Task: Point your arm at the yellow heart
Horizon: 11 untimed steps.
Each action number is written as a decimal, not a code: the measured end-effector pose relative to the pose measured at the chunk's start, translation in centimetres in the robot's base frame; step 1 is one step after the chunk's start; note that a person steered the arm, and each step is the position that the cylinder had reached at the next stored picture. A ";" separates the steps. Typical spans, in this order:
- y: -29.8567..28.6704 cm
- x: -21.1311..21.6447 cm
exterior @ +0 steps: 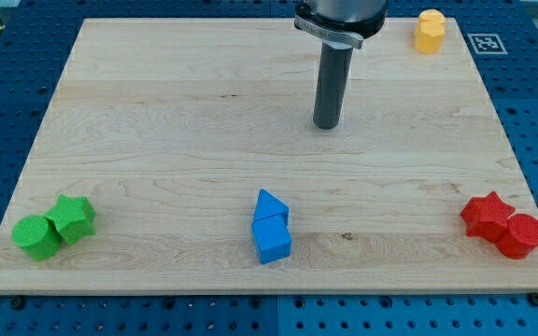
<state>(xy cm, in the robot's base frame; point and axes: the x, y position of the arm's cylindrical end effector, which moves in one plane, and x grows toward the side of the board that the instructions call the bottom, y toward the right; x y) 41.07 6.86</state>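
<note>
While my tip (326,125) rests apart, yellow heart's (429,31) orientation seems unclear.

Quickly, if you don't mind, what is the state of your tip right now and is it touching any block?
My tip: no hand, holds nothing, touches no block; the yellow heart lies toward the view's top right.

A straight dark grey cylindrical rod (329,86), smooth and matt with a faint sheen down its side, hangs from a wider black round collar (341,13) edged by a pale metallic flange. My tip (326,126) ends flat and blunt.
</note>
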 end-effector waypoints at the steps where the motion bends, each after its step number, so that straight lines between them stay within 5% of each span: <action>1: 0.5 -0.4; 4: 24.3 -8.3; 8: 24.9 -20.1; 11: 20.5 -21.9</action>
